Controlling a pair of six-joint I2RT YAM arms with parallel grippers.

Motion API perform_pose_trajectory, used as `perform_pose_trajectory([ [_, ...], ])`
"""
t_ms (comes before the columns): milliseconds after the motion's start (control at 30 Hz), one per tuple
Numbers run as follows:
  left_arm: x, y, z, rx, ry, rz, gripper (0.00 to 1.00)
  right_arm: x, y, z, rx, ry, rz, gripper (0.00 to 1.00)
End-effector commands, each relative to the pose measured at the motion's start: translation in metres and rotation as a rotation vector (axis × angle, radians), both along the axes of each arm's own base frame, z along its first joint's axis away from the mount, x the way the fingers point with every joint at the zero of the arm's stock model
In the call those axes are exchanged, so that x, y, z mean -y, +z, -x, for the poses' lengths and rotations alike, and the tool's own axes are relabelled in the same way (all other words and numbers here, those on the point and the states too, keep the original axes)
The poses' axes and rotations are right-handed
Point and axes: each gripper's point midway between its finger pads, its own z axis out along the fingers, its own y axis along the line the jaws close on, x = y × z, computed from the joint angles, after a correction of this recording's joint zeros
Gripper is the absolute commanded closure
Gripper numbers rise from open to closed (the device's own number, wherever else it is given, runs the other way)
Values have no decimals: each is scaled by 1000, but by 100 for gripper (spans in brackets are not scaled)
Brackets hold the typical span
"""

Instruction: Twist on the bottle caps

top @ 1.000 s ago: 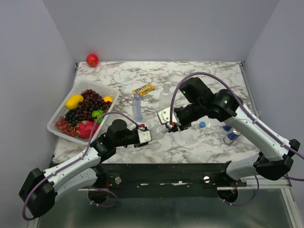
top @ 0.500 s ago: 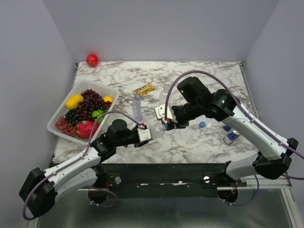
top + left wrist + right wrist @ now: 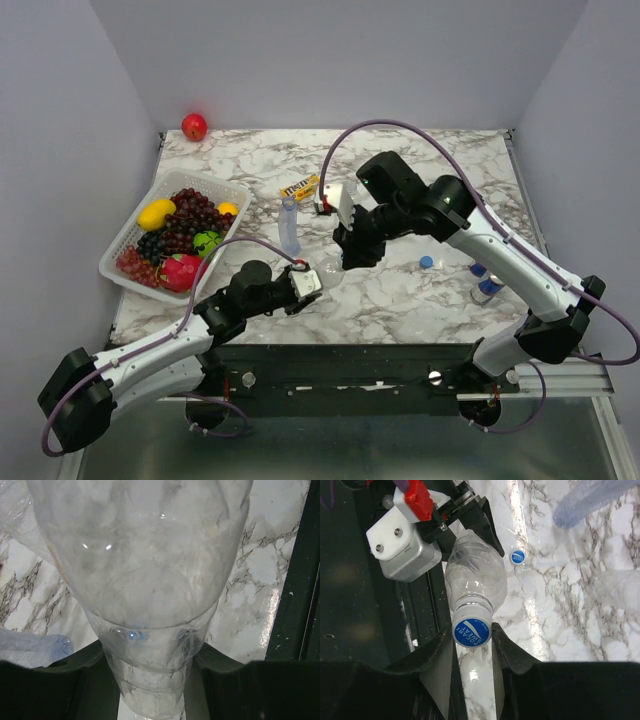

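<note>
Since the earlier frames, the wrist of the right arm has rolled and swung left. Its white camera block, formerly low beside the bottle, now rides above the tool. The left arm has scarcely shifted.

We find the right tool clenched on a small round blue plastic screw cap, which is seated on the neck of a wide, colourless clear plastic bottle. The left tool is clamped on that bottle's base end, holding it tilted just above the white-and-grey marbled desk, near the front edge.

We judge the step in hand to be tightening the first cap. Whether the thread is fully home we cannot tell. The next move calls for the right tool to let go, roll back and re-grip for another turn. If the cap is tight, it should instead release so the bottle can be stood up. A second loose blue cap lies just beside the held bottle, and a third blue cap lies on bare marble to the right. The slim blue-tinted bottle stands upright behind the left tool.

The work sits close to the dark front rail, so a slipped cap could go over. Bare marble lies between the pair and the blue-and-silver drink cans. The white fruit basket is well apart.
</note>
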Motion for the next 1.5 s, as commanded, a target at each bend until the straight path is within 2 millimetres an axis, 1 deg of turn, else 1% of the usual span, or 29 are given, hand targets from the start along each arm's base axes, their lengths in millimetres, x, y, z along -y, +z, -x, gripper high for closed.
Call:
perform_pose_trajectory([
  [0, 20, 80, -13, 140, 33, 269, 100, -1, -15, -3, -99, -152, 76, 78],
  [100, 21, 75, -9, 53, 48, 305, 100, 0, -11, -11, -56, -181, 66, 78],
  [167, 24, 74, -2, 16, 26, 325, 100, 3, -16, -15, -44, -216, 76, 81],
  [233, 26, 72, 1, 7, 7, 332, 100, 3, -17, -19, -34, -230, 74, 82],
  [300, 26, 71, 1, 12, 5, 329, 100, 1, -17, -21, -28, -225, 81, 80],
  [333, 26, 70, 1, 16, 4, 324, 100, 1, -17, -23, -20, -228, 84, 77],
  [367, 26, 69, 1, 18, -3, 321, 100, 1, -15, -24, -13, -226, 83, 73],
  [533, 27, 56, 12, -13, -55, 280, 100, -1, -2, -29, 31, -209, 58, 70],
  [633, 26, 45, 15, -22, -69, 247, 100, -7, 9, -29, 50, -162, 34, 68],
  [667, 25, 43, 15, -22, -68, 241, 100, -9, 11, -30, 58, -148, 29, 64],
  [733, 24, 38, 15, -17, -68, 224, 100, -11, 15, -29, 56, -130, 26, 61],
  [767, 24, 37, 15, -15, -70, 222, 100, -11, 16, -28, 59, -122, 25, 57],
  [933, 22, 35, 14, -10, -62, 214, 100, -8, 16, -26, 58, -112, 39, 52],
  [967, 22, 34, 14, -9, -64, 212, 100, -6, 16, -26, 59, -111, 40, 48],
  [1033, 22, 34, 14, -10, -61, 209, 100, -5, 16, -26, 65, -112, 41, 45],
  [1133, 22, 31, 15, -14, -65, 205, 100, -2, 19, -25, 69, -110, 45, 36],
  [1167, 22, 30, 16, -14, -69, 203, 100, -1, 21, -24, 75, -107, 43, 30],
  [1233, 22, 29, 16, -17, -70, 201, 100, 2, 26, -20, 79, -90, 41, 23],
  [1267, 22, 29, 15, -19, -65, 202, 100, 3, 27, -18, 86, -70, 38, 17],
  [1300, 22, 30, 15, -24, -70, 203, 100, 7, 29, -15, 86, -57, 42, 2],
  [1367, 23, 30, 15, -44, -70, 206, 100, 14, 35, -9, 111, -32, 28, 0],
  [1400, 23, 31, 16, -55, -82, 203, 100, 15, 38, -10, 147, -5, 15, 0],
  [1433, 23, 31, 16, -63, -84, 200, 100, 22, 51, -4, 193, 14, -24, 0],
  [1467, 23, 30, 17, -69, -90, 197, 100, 25, 41, -1, 214, 63, -15, 0],
])
